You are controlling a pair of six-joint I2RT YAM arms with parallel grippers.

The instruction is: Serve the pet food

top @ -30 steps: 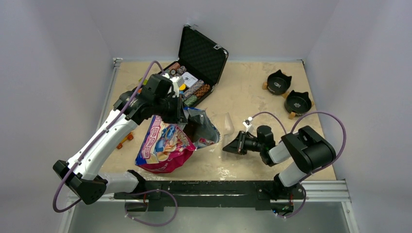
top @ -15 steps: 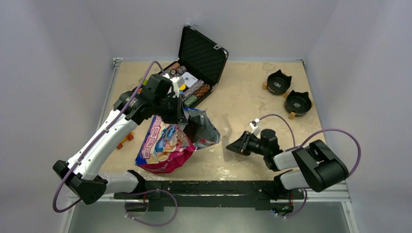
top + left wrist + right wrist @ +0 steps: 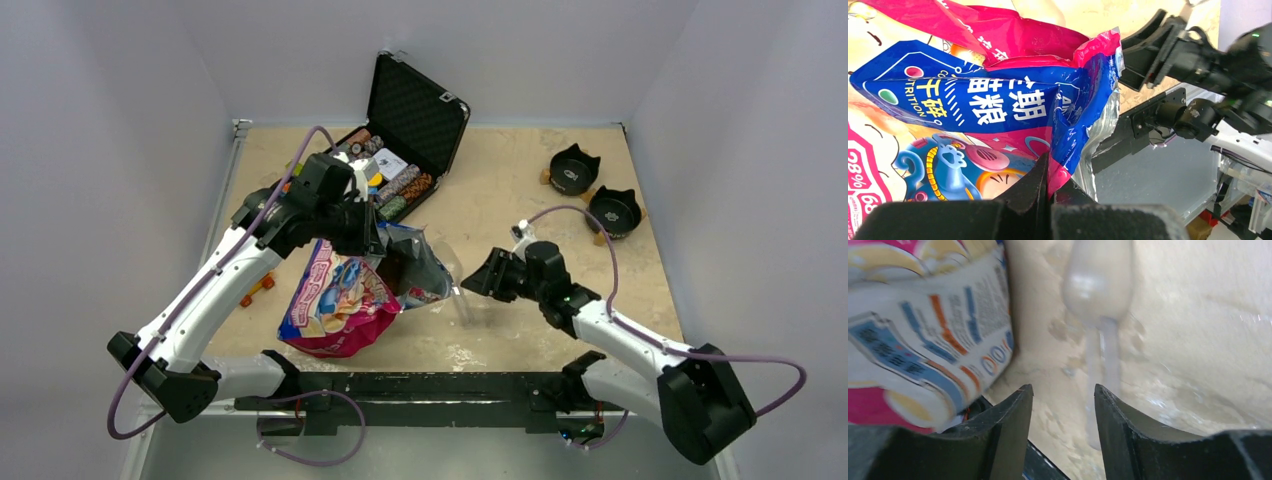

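Pickup stage for translucent plastic scoop (image 3: pixel 1098 295) on worktop (image 3: pixel 520 190). Left jaws clamped on mouth of glossy pink-edged bag (image 3: pixel 335 300), pet food inside, unseen. Right jaws open. Next: straddle scoop handle, close squarely.

**Beige table and its load**

The scuffed beige tabletop (image 3: pixel 500 190) carries a glossy pink-edged pet food bag (image 3: pixel 340 300) near the front left. A clear plastic scoop (image 3: pixel 1098 290) lies just beside it. An open black chip case (image 3: pixel 405 150) sits at the back, two black eared bowls (image 3: pixel 574 170) (image 3: pixel 613 211) at the far right (close together), and a small orange object (image 3: pixel 258 288) at the left edge.
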